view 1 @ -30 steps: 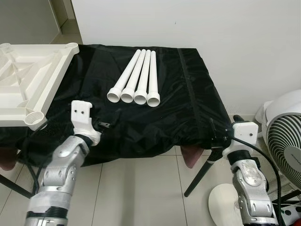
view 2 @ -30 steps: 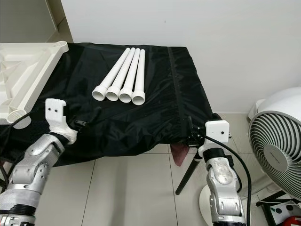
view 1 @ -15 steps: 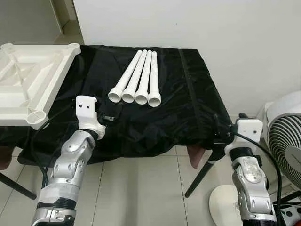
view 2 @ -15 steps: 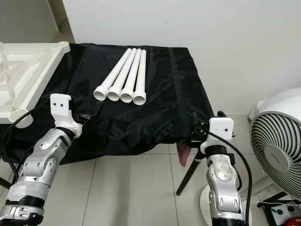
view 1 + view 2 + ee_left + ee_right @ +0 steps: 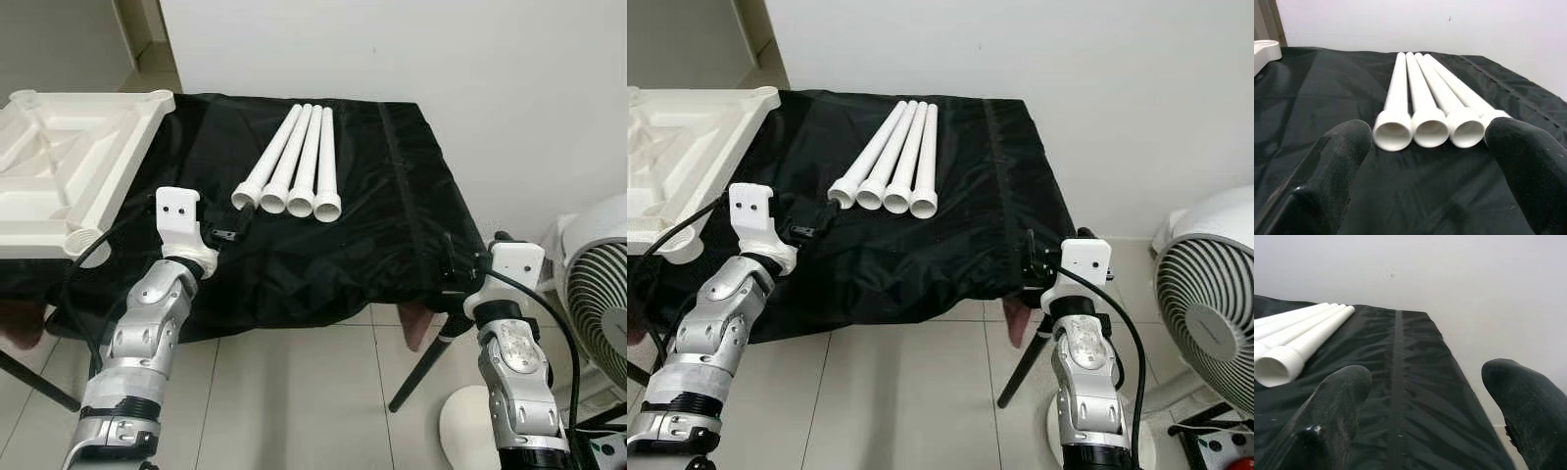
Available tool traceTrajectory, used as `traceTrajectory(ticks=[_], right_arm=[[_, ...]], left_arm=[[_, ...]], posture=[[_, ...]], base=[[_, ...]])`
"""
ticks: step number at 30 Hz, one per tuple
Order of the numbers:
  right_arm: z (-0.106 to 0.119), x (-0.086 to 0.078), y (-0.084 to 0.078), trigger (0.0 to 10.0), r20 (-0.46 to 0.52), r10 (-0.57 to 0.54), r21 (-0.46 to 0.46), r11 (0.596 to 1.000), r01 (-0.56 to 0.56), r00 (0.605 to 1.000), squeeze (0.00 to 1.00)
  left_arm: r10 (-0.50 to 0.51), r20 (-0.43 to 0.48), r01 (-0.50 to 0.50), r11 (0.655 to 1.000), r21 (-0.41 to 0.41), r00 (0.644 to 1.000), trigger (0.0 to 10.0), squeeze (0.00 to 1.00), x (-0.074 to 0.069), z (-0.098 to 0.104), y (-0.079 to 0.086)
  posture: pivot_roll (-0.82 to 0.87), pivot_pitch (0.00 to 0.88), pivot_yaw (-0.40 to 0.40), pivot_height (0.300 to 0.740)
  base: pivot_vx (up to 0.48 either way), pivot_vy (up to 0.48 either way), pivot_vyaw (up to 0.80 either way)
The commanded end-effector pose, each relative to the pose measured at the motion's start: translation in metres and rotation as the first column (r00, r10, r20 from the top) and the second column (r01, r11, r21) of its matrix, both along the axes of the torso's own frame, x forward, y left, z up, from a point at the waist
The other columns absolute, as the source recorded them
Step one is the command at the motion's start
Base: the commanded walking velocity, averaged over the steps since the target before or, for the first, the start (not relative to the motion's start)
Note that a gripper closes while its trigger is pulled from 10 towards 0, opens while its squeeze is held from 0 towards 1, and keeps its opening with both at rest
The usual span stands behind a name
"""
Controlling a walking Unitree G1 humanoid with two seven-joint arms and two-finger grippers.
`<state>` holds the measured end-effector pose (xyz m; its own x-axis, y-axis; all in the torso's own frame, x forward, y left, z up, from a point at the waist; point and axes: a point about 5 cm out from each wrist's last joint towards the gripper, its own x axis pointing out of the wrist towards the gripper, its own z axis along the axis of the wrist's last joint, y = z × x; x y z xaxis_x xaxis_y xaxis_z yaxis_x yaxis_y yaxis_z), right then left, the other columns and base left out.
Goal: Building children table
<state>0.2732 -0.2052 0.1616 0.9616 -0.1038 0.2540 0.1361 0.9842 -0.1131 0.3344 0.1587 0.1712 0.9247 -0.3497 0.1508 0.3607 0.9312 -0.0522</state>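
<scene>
Several white tube legs [image 5: 299, 162] lie side by side on the black cloth [image 5: 382, 225], open ends toward me. An upturned white tabletop [image 5: 98, 181] with corner sockets rests at the left. My left gripper [image 5: 231, 233] hovers low over the cloth just short of the tubes' open ends [image 5: 1422, 129]; its fingers [image 5: 1337, 161] stand wide open and empty. My right gripper [image 5: 453, 266] is at the cloth's front right edge, open, with the nearest tube [image 5: 1298, 340] off to its left.
A white fan [image 5: 598, 284] with a round base [image 5: 468, 431] stands on the tiled floor at the right. A black stand leg [image 5: 421, 367] slants down under the cloth's right corner. A white wall is close behind.
My left gripper has advanced over the cloth toward the tubes' open ends. The right gripper has come up to the cloth's front right edge. The camera has shifted slightly.
</scene>
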Motion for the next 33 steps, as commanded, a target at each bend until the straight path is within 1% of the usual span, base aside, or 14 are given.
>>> traceTrajectory(ticks=[1, 27, 33], right_arm=[[-0.0008, 0.0015, 0.0010, 10.0, -0.001, 0.002, 0.004, 1.000, -0.002, 1.000, 0.00], [-0.0005, 0.0045, 0.0004, 10.0, -0.002, 0.004, -0.021, 1.000, -0.004, 1.000, 0.00], [-0.0005, 0.0059, 0.0008, 10.0, -0.004, 0.015, -0.030, 0.999, -0.015, 1.000, 0.00]], left_arm=[[0.017, 0.008, -0.017, 1.000, 0.009, 1.000, 10.0, 0.00, 0.0013, 0.0011, 0.0025], [0.021, 0.030, -0.021, 1.000, 0.011, 0.999, 10.0, 0.00, 0.0057, 0.0033, 0.0003], [0.031, 0.022, -0.031, 1.000, 0.004, 0.999, 10.0, 0.00, 0.0067, 0.0029, -0.0020]], posture=[[0.02, 0.000, 0.025, 0.740], [0.02, 0.000, 0.019, 0.740], [0.03, 0.000, 0.014, 0.740]], base=[[0.000, 0.300, 0.00], [0.000, 0.351, 0.00], [0.000, 0.000, 0.00]])
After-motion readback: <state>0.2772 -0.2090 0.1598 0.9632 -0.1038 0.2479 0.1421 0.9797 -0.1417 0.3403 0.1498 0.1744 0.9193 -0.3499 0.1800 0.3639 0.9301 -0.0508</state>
